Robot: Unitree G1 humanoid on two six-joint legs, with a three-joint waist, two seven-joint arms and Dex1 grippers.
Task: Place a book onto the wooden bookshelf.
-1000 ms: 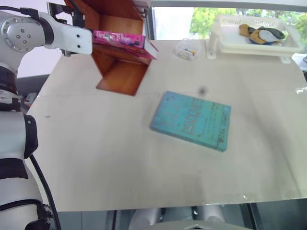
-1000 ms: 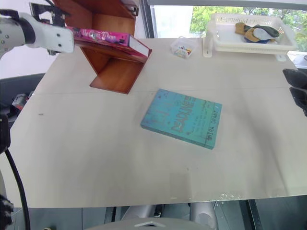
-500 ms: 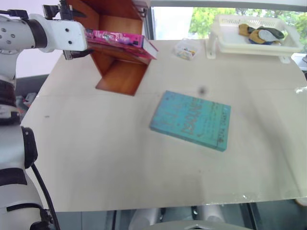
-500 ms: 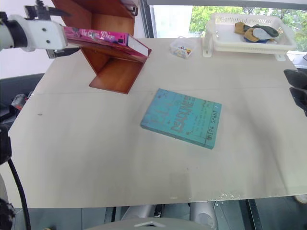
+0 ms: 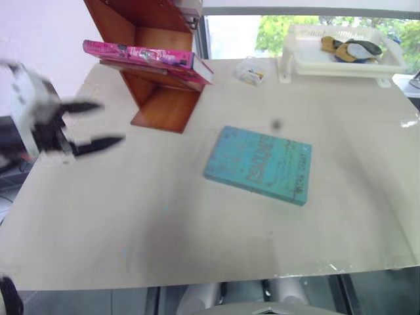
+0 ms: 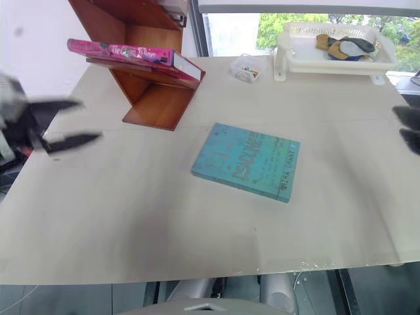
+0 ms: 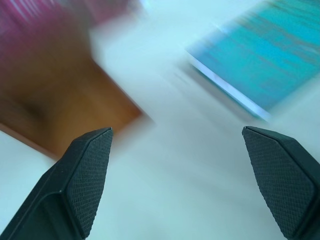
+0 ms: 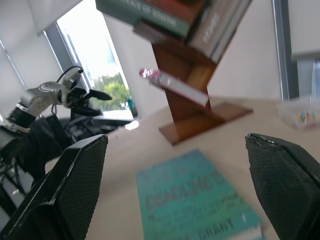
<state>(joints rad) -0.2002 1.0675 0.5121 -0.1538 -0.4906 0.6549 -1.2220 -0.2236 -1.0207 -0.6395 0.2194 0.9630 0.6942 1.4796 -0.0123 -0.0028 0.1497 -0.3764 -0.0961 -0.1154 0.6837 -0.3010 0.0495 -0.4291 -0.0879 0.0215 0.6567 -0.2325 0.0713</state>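
Head view, left gripper (image 5: 92,125): blurred at the table's left edge, its two black fingers spread wide with nothing between them.
Head view, book (image 5: 138,54): the pink paperback lies flat on a slanted board of the wooden bookshelf (image 5: 161,108), up and ahead of the left gripper, well apart from it, one end jutting past the board.
Head view, teal book (image 5: 258,164): flat on the white table (image 5: 164,230), out to the open gripper's right, between the two arms.
Head view, far side: a white basket (image 5: 341,59) holding small items and a small clear box (image 5: 251,69) sit beyond the teal book.
Head view, right gripper (image 6: 410,128): dark fingertips at the table's right edge.
Left wrist view: the gripper's two fingers (image 7: 85,175) stand far apart over bare tabletop; brown shelf wood and the teal cover lie blurred ahead of them.
Right wrist view: the right gripper's fingers (image 8: 75,185) stand wide and empty; the teal book lies just ahead between them, the shelf with the pink book beyond, the left gripper off to the far side.
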